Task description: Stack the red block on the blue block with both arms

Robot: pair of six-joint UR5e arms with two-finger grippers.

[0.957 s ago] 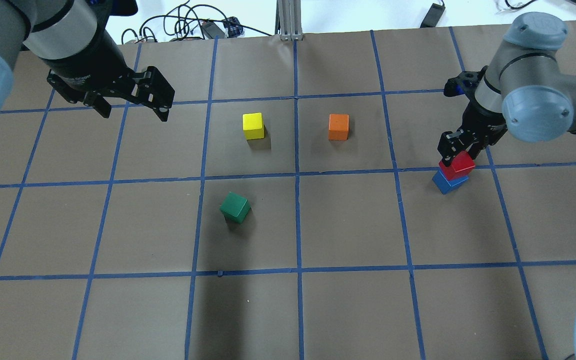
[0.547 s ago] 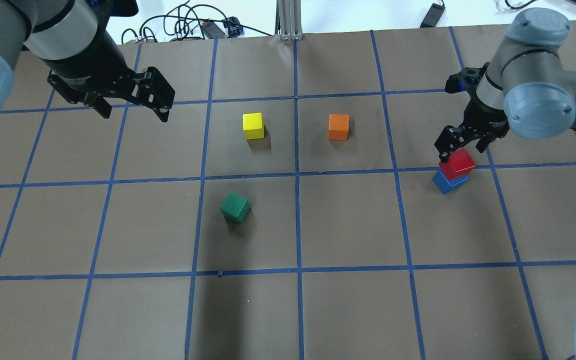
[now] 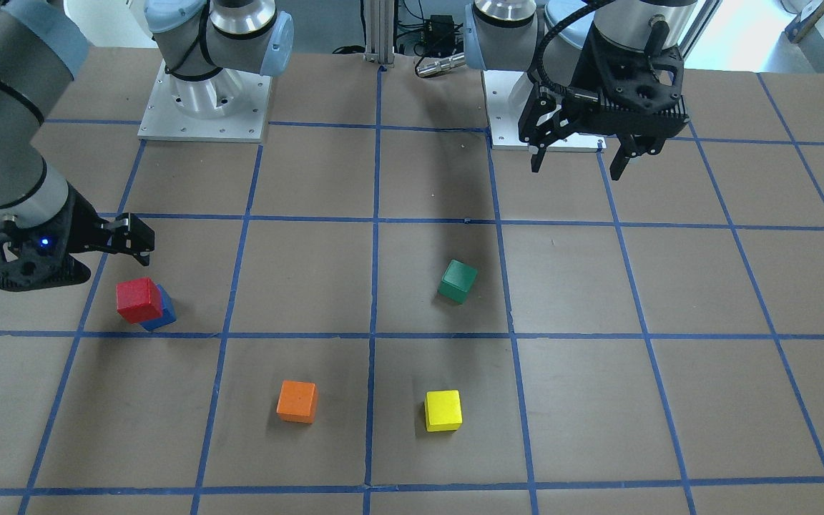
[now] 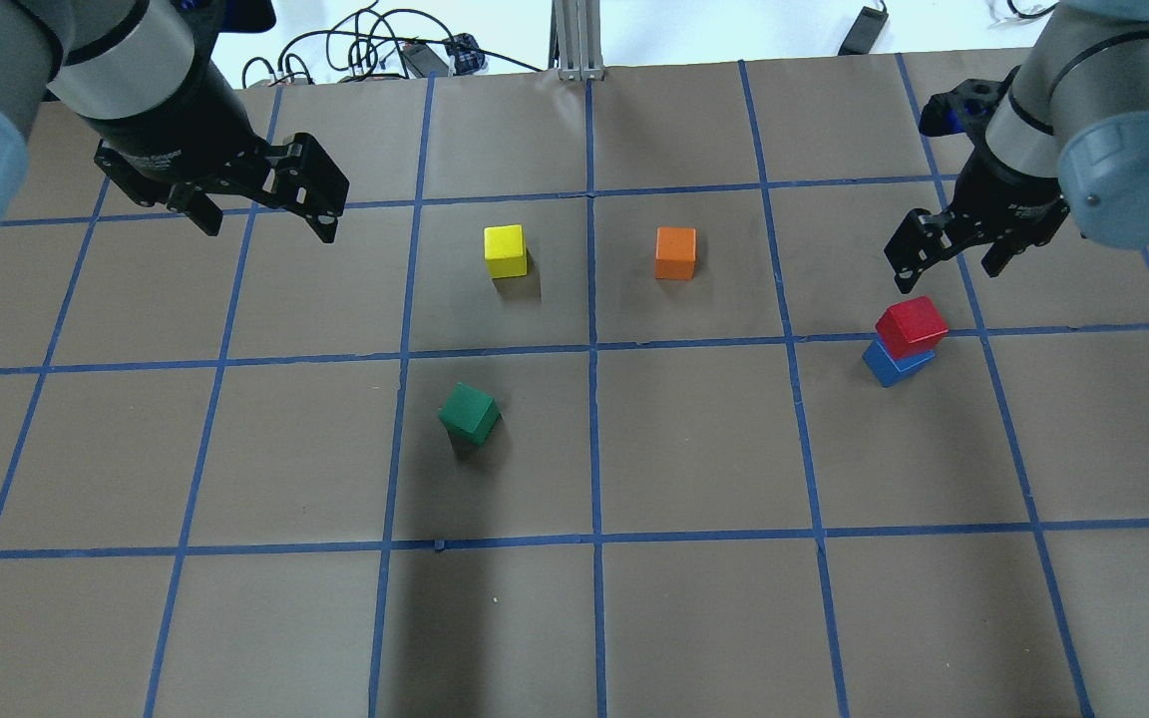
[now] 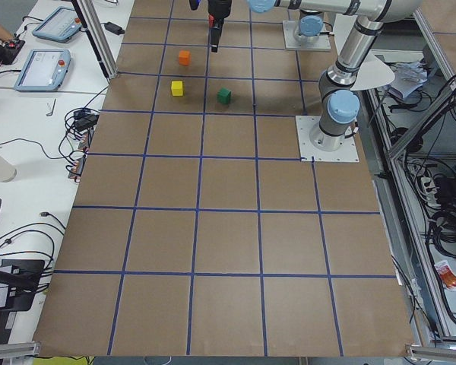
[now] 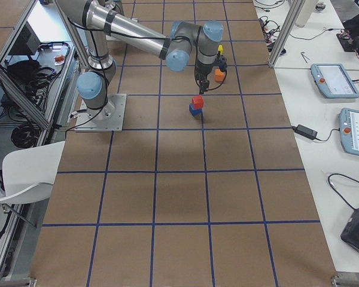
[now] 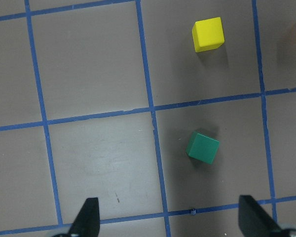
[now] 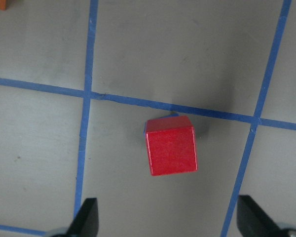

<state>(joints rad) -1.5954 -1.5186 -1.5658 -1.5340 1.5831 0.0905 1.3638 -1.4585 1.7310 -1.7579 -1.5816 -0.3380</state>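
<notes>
The red block (image 4: pixel 912 325) rests on the blue block (image 4: pixel 894 365) at the table's right, turned slightly off square; the stack also shows in the front view, red block (image 3: pixel 139 299) on blue block (image 3: pixel 164 312). My right gripper (image 4: pixel 946 264) is open and empty, raised above and just beyond the stack. In the right wrist view the red block (image 8: pixel 170 145) lies below between the spread fingers, and only a sliver of the blue block (image 8: pixel 170 115) shows. My left gripper (image 4: pixel 265 224) is open and empty, high over the far left of the table.
A yellow block (image 4: pixel 505 249) and an orange block (image 4: pixel 675 252) sit in the far middle squares. A green block (image 4: pixel 469 413) sits turned near the centre, below my left wrist camera (image 7: pixel 203 147). Blue tape lines grid the brown table.
My right gripper has let go of the red block, opened, and lifted up and away from it. The red block stays on the blue block. The left arm has not moved.
</notes>
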